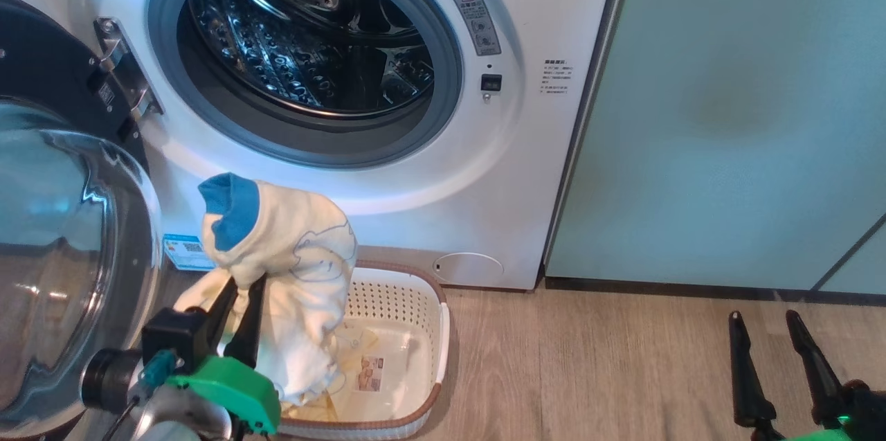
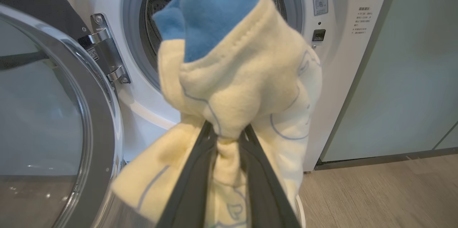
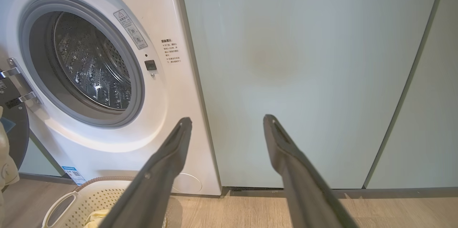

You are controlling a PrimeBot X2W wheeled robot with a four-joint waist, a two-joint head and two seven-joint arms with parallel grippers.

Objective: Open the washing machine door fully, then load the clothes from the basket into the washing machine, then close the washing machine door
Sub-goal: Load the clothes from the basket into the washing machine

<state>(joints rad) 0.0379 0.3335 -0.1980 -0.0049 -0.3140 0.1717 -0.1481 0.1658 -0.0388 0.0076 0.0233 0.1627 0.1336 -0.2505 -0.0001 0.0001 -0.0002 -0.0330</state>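
Left gripper (image 2: 227,129) is pinched narrow on a fold of the clothes (image 1: 291,254), so you've got a hold, but only on one bunched-up bit. Most of the bundle is heaped above the fingers and flopped over them, with a tail hanging below into the basket (image 1: 415,289).

What I'd worry about:
- A grip that small on soft cloth could slip, and the lot drops back down.
- The dangling tail might catch the basket rim and drag it along.
- If the tail drapes over the grey seal, you'd shut the door (image 1: 69,233) on it later.
- The door glass sits just to the gripper's left, so a wide swing could clip it.

Bundle's long axis runs roughly up-down, blue end on top and pointing up towards the drum (image 1: 311,39), which is ahead of and above the gripper. Right gripper (image 1: 763,316) is spread wide with nothing in it, well off to the side.
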